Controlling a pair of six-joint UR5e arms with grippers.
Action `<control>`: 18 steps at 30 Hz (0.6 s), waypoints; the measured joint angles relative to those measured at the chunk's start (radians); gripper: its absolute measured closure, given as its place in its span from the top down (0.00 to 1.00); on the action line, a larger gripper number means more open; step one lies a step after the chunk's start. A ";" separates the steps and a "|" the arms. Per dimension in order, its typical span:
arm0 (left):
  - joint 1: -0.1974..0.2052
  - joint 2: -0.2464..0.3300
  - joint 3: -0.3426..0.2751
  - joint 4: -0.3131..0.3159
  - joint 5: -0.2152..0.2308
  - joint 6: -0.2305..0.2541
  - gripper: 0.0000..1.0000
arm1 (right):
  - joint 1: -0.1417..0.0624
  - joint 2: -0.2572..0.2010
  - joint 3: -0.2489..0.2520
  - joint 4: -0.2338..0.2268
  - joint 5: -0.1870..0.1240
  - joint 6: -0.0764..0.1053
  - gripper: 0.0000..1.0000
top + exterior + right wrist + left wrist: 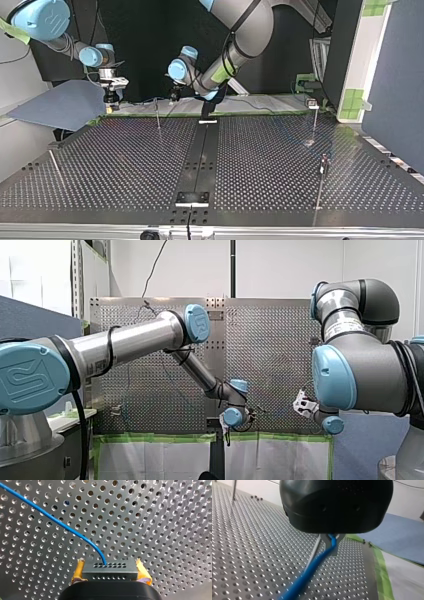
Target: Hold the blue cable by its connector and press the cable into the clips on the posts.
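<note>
In the left wrist view my left gripper (332,545) has its metal fingers shut on the blue cable (312,568), which runs away from it low over the perforated plate. A thin metal post (314,551) stands right beside the fingers. In the right wrist view my right gripper (110,573) is shut on the dark grey connector block (110,568), with a yellow pad (78,571) on each side. The blue cable (57,521) leaves the block and curves off across the plate. In the top view my right gripper (111,99) is at the far left and my left gripper (174,94) is near the far middle.
More thin posts stand on the table: one at the far edge (157,114), one with a clip at the top view's right (314,116), and one nearer (323,167). A black strip (200,155) runs down the table's middle. A blue-grey panel (65,105) lies at the far left.
</note>
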 joint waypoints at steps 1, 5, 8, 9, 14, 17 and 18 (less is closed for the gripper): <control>0.001 -0.005 0.010 -0.011 0.001 0.000 0.00 | 0.000 0.000 -0.001 0.000 0.000 0.000 0.00; 0.008 -0.011 0.044 -0.040 0.005 -0.001 0.00 | 0.000 0.001 -0.008 0.001 -0.001 0.001 0.00; 0.012 -0.012 0.070 -0.052 0.011 -0.001 0.00 | 0.000 0.001 -0.013 0.001 -0.001 0.002 0.00; 0.012 -0.012 0.078 -0.054 0.013 -0.001 0.00 | 0.000 0.001 -0.015 0.001 -0.001 0.002 0.00; 0.012 -0.012 0.119 -0.076 0.021 -0.002 0.00 | 0.000 0.002 -0.028 0.004 -0.002 0.003 0.00; 0.013 -0.012 0.143 -0.083 0.022 -0.005 0.00 | 0.001 0.003 -0.037 0.008 -0.002 0.003 0.00; 0.014 -0.012 0.148 -0.085 0.022 -0.006 0.00 | 0.001 0.003 -0.039 0.008 -0.002 0.004 0.00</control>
